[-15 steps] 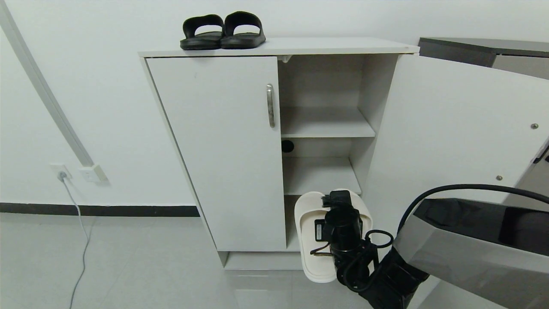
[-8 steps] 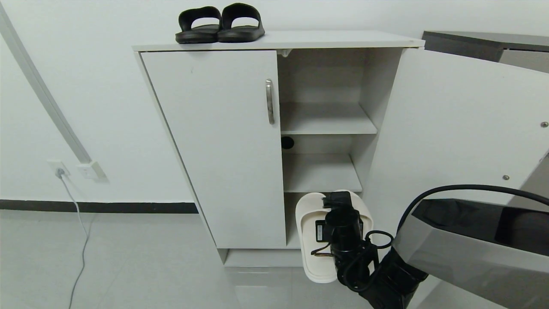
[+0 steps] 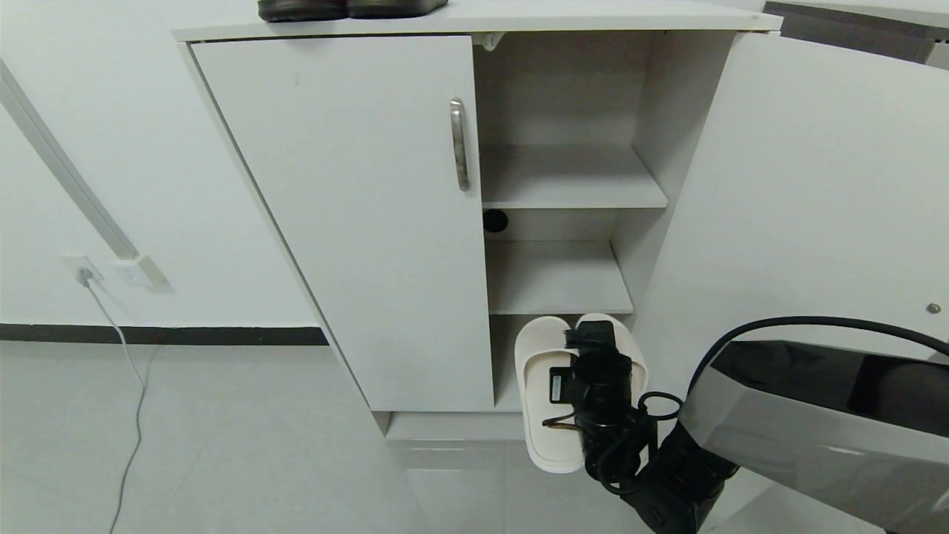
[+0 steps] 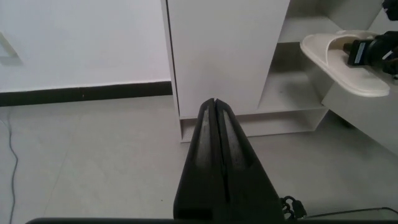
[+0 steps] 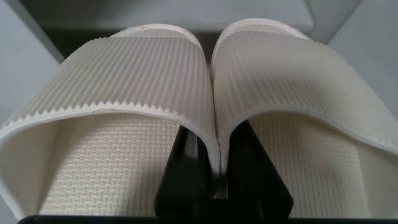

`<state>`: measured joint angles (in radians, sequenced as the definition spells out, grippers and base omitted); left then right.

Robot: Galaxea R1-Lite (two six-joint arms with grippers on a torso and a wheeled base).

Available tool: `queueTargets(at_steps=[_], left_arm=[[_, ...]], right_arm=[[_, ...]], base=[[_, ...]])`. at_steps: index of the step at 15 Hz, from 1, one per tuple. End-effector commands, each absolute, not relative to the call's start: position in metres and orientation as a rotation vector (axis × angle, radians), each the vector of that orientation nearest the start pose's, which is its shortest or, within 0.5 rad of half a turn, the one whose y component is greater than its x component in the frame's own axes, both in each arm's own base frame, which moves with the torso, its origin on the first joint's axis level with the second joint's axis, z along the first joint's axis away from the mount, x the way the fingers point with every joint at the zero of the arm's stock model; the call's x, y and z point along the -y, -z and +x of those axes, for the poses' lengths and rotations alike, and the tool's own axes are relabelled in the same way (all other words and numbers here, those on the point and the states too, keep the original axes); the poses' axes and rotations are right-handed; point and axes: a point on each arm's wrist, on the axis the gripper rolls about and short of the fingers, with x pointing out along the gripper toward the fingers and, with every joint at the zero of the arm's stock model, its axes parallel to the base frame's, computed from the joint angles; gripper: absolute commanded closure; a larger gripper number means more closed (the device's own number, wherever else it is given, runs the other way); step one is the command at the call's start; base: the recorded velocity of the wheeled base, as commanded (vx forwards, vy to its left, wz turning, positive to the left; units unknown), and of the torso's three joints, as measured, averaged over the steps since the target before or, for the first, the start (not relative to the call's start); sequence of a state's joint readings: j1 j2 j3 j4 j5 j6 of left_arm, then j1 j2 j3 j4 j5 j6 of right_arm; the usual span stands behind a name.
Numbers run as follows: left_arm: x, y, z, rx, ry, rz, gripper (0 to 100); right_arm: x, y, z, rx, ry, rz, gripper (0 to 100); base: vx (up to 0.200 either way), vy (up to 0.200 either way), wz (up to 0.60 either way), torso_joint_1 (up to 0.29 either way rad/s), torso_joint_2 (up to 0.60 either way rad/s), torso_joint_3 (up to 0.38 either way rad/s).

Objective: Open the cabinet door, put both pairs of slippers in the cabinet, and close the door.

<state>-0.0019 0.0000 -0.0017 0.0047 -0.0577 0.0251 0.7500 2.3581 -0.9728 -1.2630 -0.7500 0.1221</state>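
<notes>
At mouth of bottom compartment point(image 3: 503, 363) of cabinet point(image 3: 563, 15), right gripper point(image 3: 587, 340) held white slippers point(image 3: 543, 400), jaws clamped on both inner strap edges pinched together. Pair's long axis ran straight into opening, toes leading, heels hanging out over floor. Lower shelf sat just above toes, so next move judged a straight, low push inward. Black slippers point(image 3: 348, 9) lay on cabinet top, side by side. Left gripper point(image 4: 214, 109) was pressed closed, empty, low before shut left door point(image 3: 356, 222). Right arm was nearer.
</notes>
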Motion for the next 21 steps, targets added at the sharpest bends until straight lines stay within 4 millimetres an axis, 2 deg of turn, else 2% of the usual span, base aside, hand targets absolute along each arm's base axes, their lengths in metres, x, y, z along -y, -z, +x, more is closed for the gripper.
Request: queueTargets(at_steps=[1, 4, 12, 21], left_arm=[[0.001, -0.075, -0.023, -0.004, 0.058, 0.023, 100], [0.001, -0.075, -0.023, -0.004, 0.058, 0.023, 100], [0.001, -0.075, -0.023, -0.004, 0.058, 0.023, 100], [0.001, -0.075, -0.023, -0.004, 0.058, 0.021, 100]], right_arm=[[-0.269, -0.039, 0.316, -0.040, 0.007, 0.021, 100], [-0.265, -0.024, 0.323, 0.027, 0.008, -0.023, 100], [-0.265, -0.024, 0.324, 0.030, 0.008, -0.018, 100], [-0.264, -0.027, 0.327, 0.040, 0.002, -0.011, 100]], base=[[0.000, 0.000, 0.00, 0.000, 0.00, 0.000], [0.000, 0.000, 0.00, 0.000, 0.00, 0.000], [0.000, 0.000, 0.00, 0.000, 0.00, 0.000], [0.200, 0.000, 0.00, 0.001, 0.00, 0.002]])
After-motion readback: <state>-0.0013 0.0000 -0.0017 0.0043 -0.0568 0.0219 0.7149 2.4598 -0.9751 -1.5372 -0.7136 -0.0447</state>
